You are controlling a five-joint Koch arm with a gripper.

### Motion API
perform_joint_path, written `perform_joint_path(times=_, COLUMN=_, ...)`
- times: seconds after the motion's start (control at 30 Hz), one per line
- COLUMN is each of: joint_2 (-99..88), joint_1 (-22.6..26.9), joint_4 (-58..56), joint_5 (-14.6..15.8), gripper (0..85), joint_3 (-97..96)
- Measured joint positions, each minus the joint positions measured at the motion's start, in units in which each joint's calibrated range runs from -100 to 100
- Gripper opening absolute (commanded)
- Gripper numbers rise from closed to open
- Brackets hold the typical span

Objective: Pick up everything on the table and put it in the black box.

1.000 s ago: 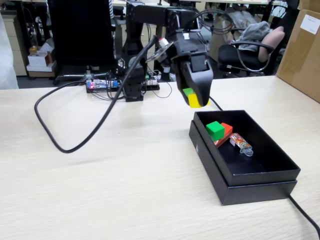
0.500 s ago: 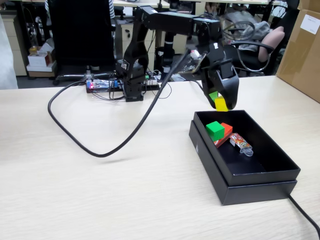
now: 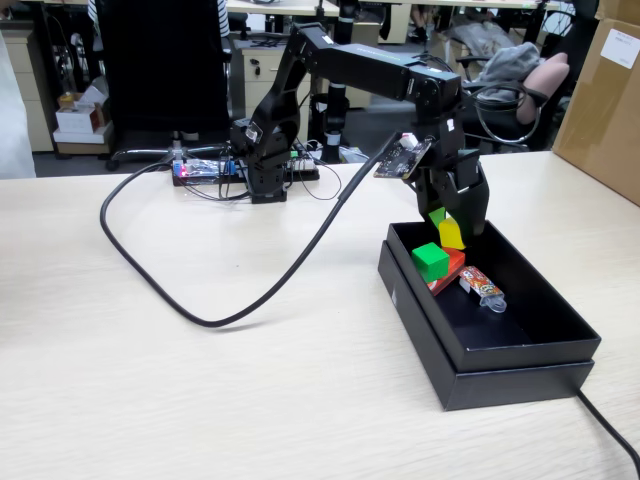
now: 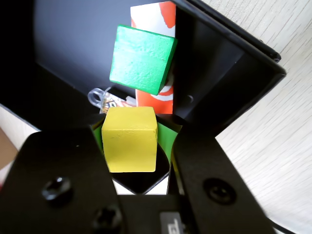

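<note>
1. Yellow cube (image 4: 129, 139) sits between my fingers (image 3: 452, 232), which are clamped on its two sides; it hangs just over the far left corner of the black box (image 3: 520, 352) in the fixed view.
2. Green cube (image 3: 430, 261) rests on the red packet (image 3: 449, 268) inside the box, directly below and slightly ahead of my load in the wrist view. Orange wrapped stick (image 3: 482, 286) lies just beside them on the box floor.
3. Surface (image 3: 200, 390) around the box looks bare of task items; only the thick black cable (image 3: 210, 318) loops across it. I judge this is the last item to go in.
4. Step in hand: release. The cube is already inside the rim line, so I judge a drop from here would land in the box.
5. To do it well: lower a little first, so the cube does not bounce off the green cube and hop over the near wall.
6. Better still, shift toward the open floor, away from the stacked pair, then open the fingers wide and lift straight up.
</note>
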Motion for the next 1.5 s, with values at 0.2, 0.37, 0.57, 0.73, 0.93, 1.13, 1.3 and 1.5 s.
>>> perform_joint_path(times=0.2, joint_2=0.5, joint_1=-0.1, joint_4=0.0, joint_5=0.0, gripper=19.4, joint_3=0.0)
perform_joint_path(times=0.37, joint_2=0.5, joint_1=-0.2, joint_4=0.0, joint_5=0.0, gripper=24.5, joint_3=0.0)
perform_joint_path(times=0.57, joint_2=0.5, joint_1=-0.2, joint_4=0.0, joint_5=0.0, gripper=26.9, joint_3=0.0)
perform_joint_path(times=0.73, joint_2=-2.8, joint_1=-0.2, joint_4=-0.1, joint_5=0.0, gripper=26.9, joint_3=0.0)
perform_joint_path(times=0.93, joint_2=-12.7, joint_1=-4.0, joint_4=-0.1, joint_5=0.0, gripper=30.3, joint_3=0.0)
perform_joint_path(times=1.13, joint_2=-13.3, joint_1=-12.2, joint_4=-0.1, joint_5=-2.8, gripper=37.1, joint_3=0.0)
perform_joint_path(times=1.3, joint_2=-13.3, joint_1=-16.6, joint_4=0.6, joint_5=-4.9, gripper=39.4, joint_3=-0.4)
perform_joint_path(times=1.5, joint_2=-13.6, joint_1=-19.9, joint_4=9.4, joint_5=-7.2, gripper=41.6, joint_3=-15.7)
